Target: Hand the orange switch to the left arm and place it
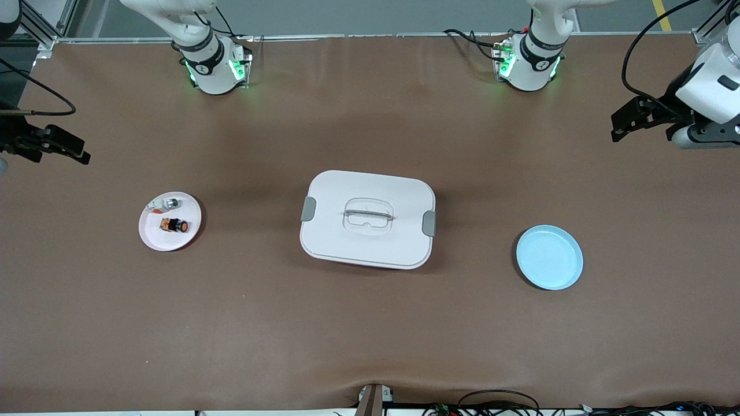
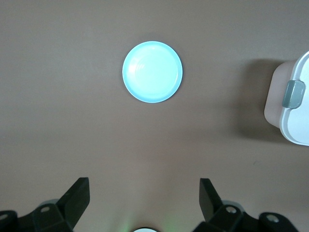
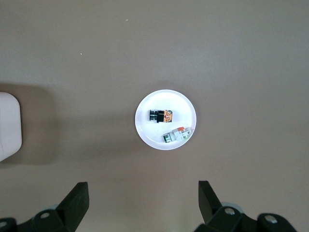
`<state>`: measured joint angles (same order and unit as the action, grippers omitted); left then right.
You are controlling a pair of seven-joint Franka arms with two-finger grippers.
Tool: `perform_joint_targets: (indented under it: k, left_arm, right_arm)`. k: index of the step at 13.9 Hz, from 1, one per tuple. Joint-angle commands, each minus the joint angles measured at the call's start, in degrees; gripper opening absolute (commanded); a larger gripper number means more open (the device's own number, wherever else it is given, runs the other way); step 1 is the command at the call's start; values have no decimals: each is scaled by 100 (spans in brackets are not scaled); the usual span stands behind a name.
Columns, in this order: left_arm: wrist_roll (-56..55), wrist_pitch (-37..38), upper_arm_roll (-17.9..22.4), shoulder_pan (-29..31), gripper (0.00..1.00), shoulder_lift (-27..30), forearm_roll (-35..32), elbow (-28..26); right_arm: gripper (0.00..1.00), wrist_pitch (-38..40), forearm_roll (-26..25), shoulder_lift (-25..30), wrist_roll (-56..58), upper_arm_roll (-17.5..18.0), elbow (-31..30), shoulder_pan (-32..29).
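Note:
The orange switch [image 1: 174, 225] lies on its side on a small pink plate [image 1: 155, 239] toward the right arm's end of the table. The right wrist view shows it [image 3: 161, 116] on that plate [image 3: 181, 105]. The white box [image 1: 367, 218] sits in the middle of the table, lid on; one latched end shows in the left wrist view [image 2: 294, 104]. My right gripper [image 1: 58, 144] hangs open and empty high over the table's right-arm end [image 3: 143, 195]. My left gripper [image 1: 617, 127] hangs open and empty high over the left-arm end [image 2: 144, 193].
A small silver-and-white part [image 1: 163, 203] with a red bit lies beside the switch on the pink plate [image 3: 177, 135]. An empty blue plate [image 1: 549, 257] sits toward the left arm's end [image 2: 152, 71]. Cables run along the table's near edge.

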<state>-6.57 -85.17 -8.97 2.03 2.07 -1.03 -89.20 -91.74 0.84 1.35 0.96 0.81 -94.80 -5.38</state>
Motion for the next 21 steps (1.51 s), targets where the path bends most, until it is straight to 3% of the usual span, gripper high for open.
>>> perform_joint_targets:
  k: [1,7,9,13,21]
  left_arm:
    - [77,97,-34,34,100,-23,15,96]
    - [77,124,-43,34,100,30,15,104]
    - [77,115,-43,34,100,12,15,113]
    - [77,97,-43,34,100,-23,15,113]
    - [77,71,-26,43,100,-14,24,174]
  right_arm:
    - [100,-28,-40,-144,88,60,-19,-68]
    - [100,-809,83,-127,18,34,-1109,-217]
    - [100,-1143,468,-170,27,25,-1470,-375]
    - [100,-1889,523,-425,88,34,-2015,-490]
    - [100,-3349,523,-1576,449,42,-2289,-411]
